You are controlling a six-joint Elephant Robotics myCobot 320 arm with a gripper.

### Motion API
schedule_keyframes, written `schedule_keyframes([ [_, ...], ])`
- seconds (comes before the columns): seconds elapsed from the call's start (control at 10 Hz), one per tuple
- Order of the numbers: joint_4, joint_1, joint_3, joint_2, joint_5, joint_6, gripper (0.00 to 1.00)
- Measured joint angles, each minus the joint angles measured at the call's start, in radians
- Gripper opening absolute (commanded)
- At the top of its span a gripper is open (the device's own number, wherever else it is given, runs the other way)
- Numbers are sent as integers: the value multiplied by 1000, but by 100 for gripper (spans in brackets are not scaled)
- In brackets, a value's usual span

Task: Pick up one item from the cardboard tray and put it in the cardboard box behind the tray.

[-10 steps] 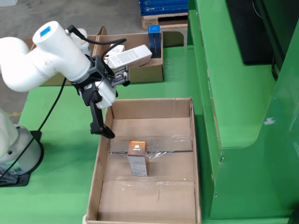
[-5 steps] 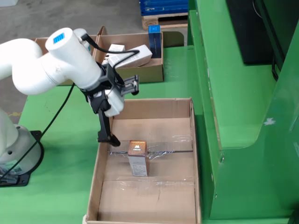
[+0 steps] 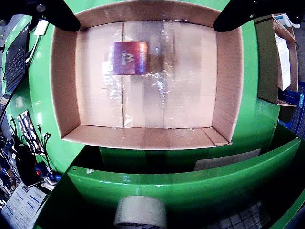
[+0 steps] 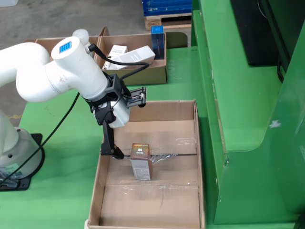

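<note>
- In the fixed view, you see the white arm [image 4: 57,76] reaching from the left over the far-left part of the cardboard tray [image 4: 188,210].
- The gripper [image 4: 116,153] points down, with one dark finger [image 4: 108,143] inside the tray close to its left wall; the second finger is hidden from this view.
- In the wrist view, two dark fingertips [image 3: 59,12] show at the top corners, well apart, so the jaws stand wide and hold nothing.
- The item, a small carton with a copper-red top [image 4: 140,160], stands upright on the tray floor, just right of the visible finger in the fixed view; whether they touch you cannot tell.
- In the wrist view the same carton [image 3: 129,57] lies in the upper left of the tray [image 3: 62,95], between the two fingertips but nearer the left one.
- Clear tape strips cross the tray floor beside the carton.
- Behind the tray, at the far side of the green table [image 4: 71,157], sits the cardboard box [image 4: 147,74] with white cartons [image 4: 131,56] and a blue one [image 4: 157,43] inside.
- A roll of tape [image 3: 140,212] rests at the bottom of the wrist view.
</note>
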Motion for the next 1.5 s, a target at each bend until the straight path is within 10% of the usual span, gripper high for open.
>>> schedule_keyframes([
  [1.5, 2, -31, 172, -245, 40, -43, 100],
])
